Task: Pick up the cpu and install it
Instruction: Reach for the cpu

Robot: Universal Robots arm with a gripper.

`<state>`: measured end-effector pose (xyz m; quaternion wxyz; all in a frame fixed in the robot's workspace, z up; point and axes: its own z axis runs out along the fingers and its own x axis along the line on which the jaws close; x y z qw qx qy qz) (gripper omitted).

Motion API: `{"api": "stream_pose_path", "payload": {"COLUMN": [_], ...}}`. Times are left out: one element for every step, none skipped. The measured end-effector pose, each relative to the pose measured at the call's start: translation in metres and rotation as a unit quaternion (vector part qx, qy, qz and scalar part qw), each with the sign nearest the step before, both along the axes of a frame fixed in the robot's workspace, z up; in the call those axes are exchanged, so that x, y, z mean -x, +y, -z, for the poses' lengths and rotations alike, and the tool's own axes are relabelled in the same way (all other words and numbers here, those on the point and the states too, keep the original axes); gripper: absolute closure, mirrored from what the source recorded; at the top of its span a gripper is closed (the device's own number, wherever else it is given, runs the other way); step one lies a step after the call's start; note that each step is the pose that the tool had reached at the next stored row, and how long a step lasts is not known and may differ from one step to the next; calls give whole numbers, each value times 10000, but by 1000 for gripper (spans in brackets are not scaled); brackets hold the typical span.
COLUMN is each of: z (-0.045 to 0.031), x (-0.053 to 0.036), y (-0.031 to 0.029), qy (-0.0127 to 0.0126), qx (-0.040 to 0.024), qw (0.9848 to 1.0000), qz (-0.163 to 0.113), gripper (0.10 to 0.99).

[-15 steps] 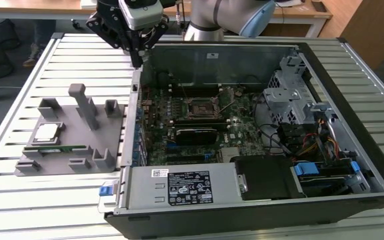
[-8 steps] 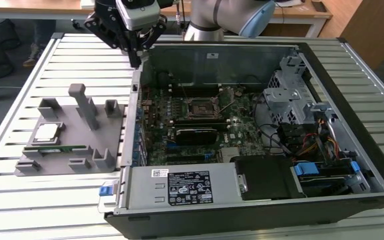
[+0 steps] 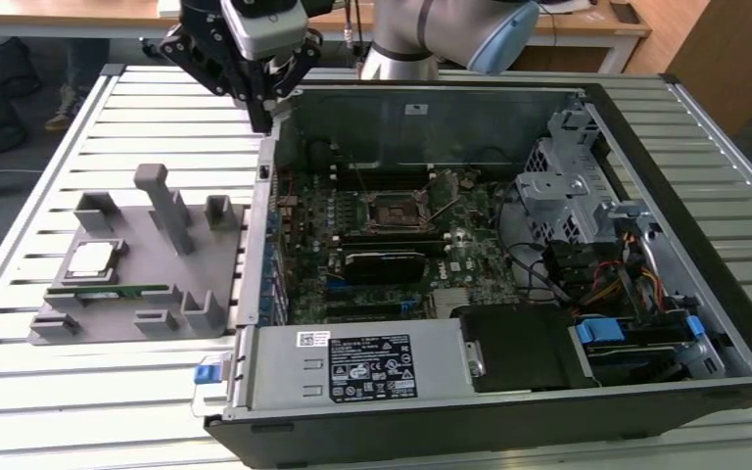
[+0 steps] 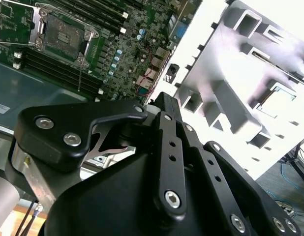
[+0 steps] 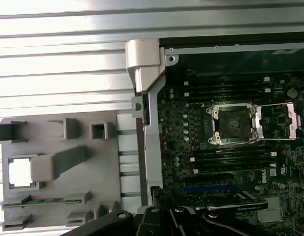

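The cpu [image 3: 93, 258], a small silvery-white square chip, lies flat in a pocket of the grey holder [image 3: 154, 294] on the exterior view's left, beside the open computer case. In the first wrist view the cpu [image 5: 20, 173] shows as a bright square. The black-framed socket [image 3: 390, 211] on the motherboard stands with its lid swung open [image 5: 277, 120]. My gripper [image 3: 266, 119] hangs above the case's far left corner, well away from the cpu. Its fingers meet at the tip and hold nothing.
A long green memory stick [image 3: 109, 290] lies in the holder just in front of the cpu. Upright grey posts [image 3: 154, 191] rise from the holder. The case wall [image 3: 261, 235] stands between holder and motherboard. Cables and a drive cage [image 3: 572, 176] crowd the case's right side.
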<state>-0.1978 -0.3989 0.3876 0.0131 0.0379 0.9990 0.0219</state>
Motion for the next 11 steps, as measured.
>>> {"api": "stream_pose_path", "payload": {"z": [1, 1, 2, 2, 2, 3, 4, 4, 4, 5, 5], "x": [5, 10, 16, 22, 28, 38, 47, 56, 65, 74, 83], "y": [0, 0, 0, 0, 0, 0, 0, 0, 0, 0, 0], "qy": [0, 0, 0, 0, 0, 0, 0, 0, 0, 0, 0], "qx": [0, 0, 0, 0, 1, 0, 0, 0, 0, 0, 0], "qw": [10000, 10000, 10000, 10000, 10000, 10000, 10000, 10000, 10000, 10000, 10000], "qz": [0, 0, 0, 0, 0, 0, 0, 0, 0, 0, 0], "gripper": [976, 976, 976, 976, 976, 976, 976, 976, 976, 976, 976]}}
